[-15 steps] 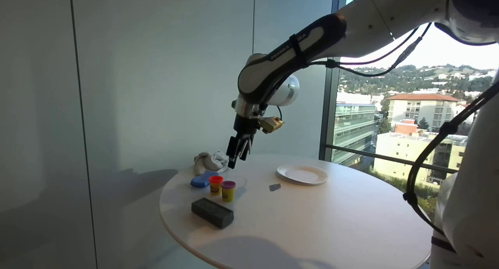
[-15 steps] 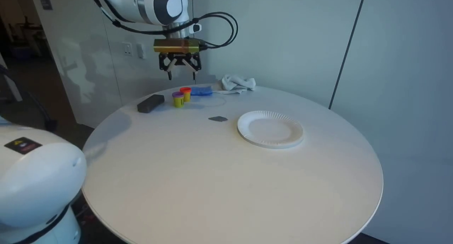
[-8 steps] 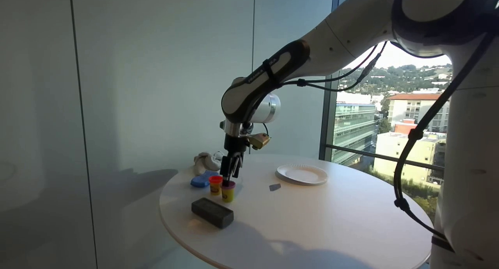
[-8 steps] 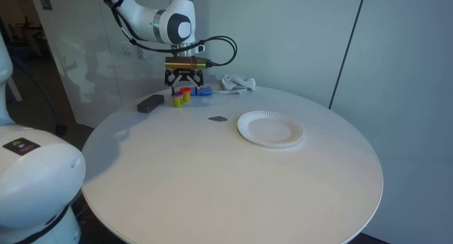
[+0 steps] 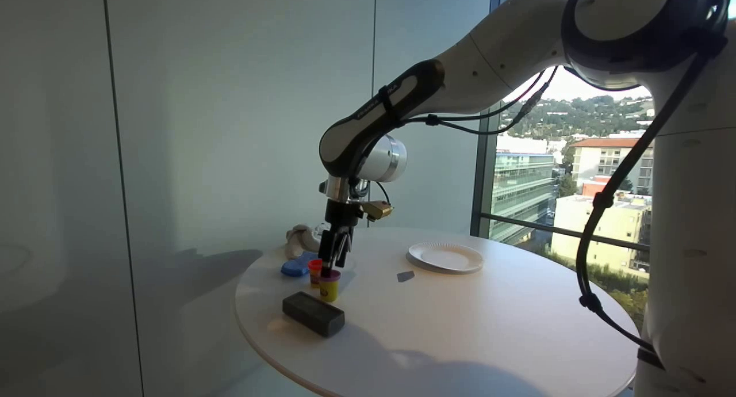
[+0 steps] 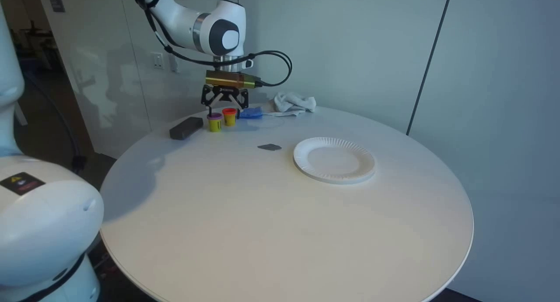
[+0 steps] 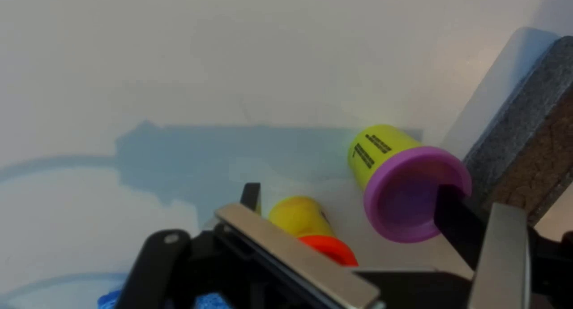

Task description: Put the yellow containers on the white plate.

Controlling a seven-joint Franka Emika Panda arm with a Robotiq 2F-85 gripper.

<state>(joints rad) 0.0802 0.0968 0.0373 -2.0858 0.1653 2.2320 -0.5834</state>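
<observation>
In the wrist view the gripper (image 7: 349, 193) is spread, presumably to go around the red-lidded container (image 7: 300, 217) at lower centre. The purple-lidded container (image 7: 398, 179), right of centre, seems to obstruct one finger (image 7: 459, 224). The white plate (image 6: 334, 160) waits right of centre in an exterior view.

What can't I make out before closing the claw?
Yellow cylindrical container with red lid: wrist view, partly hidden by the black-and-grey claw.
Yellow cylindrical container with purple lid: wrist view, claw covers part of it; contact unclear.
Black print on it: wrist view, too small to read.
Dark rectangular block: wrist view, cut off by right edge.
Blue textured pad: wrist view, cut off by bottom edge and claw.
</observation>
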